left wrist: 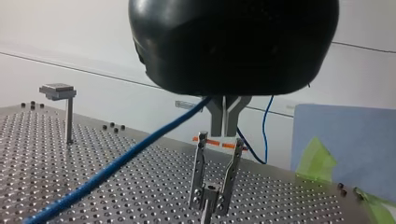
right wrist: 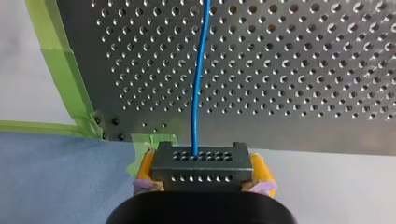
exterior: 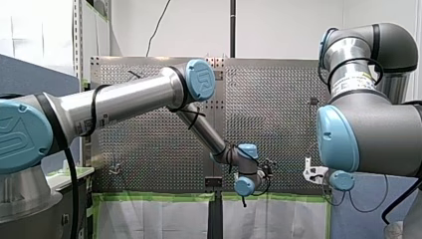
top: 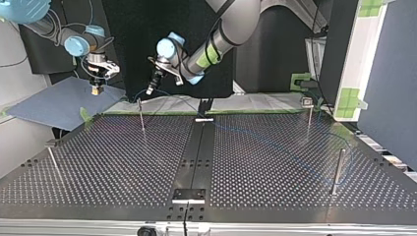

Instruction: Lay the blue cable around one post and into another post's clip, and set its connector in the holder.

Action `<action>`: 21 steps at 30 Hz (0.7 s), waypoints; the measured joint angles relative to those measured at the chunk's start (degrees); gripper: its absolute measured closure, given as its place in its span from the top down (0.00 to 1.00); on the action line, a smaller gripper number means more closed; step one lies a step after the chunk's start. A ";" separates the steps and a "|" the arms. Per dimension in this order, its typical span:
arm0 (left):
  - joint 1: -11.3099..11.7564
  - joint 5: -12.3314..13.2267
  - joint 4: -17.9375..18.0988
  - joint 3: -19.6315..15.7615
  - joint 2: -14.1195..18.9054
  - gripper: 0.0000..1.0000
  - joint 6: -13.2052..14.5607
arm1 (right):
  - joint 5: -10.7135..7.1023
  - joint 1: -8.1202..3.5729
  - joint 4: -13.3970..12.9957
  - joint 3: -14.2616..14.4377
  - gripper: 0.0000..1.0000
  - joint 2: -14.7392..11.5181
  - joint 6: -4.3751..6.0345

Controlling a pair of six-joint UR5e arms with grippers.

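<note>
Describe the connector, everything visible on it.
The connector is a dark grey rectangular block, plastic by its look, with two rows of small holes showing. My right gripper clamps its two sides with yellow pads, holding it just past the perforated table edge. The blue cable enters a hole in the far row and runs off over the table.

1. table (right wrist: 303,70): bare metal, dull silver sheen, its surface broken by rows of holes.
2. blue cable (right wrist: 200,70): smooth plastic-looking jacket, faintly glossy.
3. connector (right wrist: 201,168): dark, matt, plastic-looking, pierced with small holes.
4. tape (right wrist: 65,70): green, papery, matt, creased.
5. mat (right wrist: 56,177): blue, matt, soft-looking.
6. post (left wrist: 69,121): plain grey metal.
</note>
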 joint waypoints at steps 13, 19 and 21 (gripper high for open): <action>0.52 0.59 -0.88 2.26 -1.11 0.00 -1.34 | -1.01 0.43 -0.12 -0.80 0.00 0.00 0.10; 0.64 0.59 -0.32 2.50 -1.88 0.00 -2.62 | -1.12 0.50 -0.44 -0.86 0.00 0.01 0.25; 0.76 0.63 0.00 2.83 -1.90 0.00 -3.29 | -1.13 0.55 -0.46 -0.87 0.00 0.01 0.23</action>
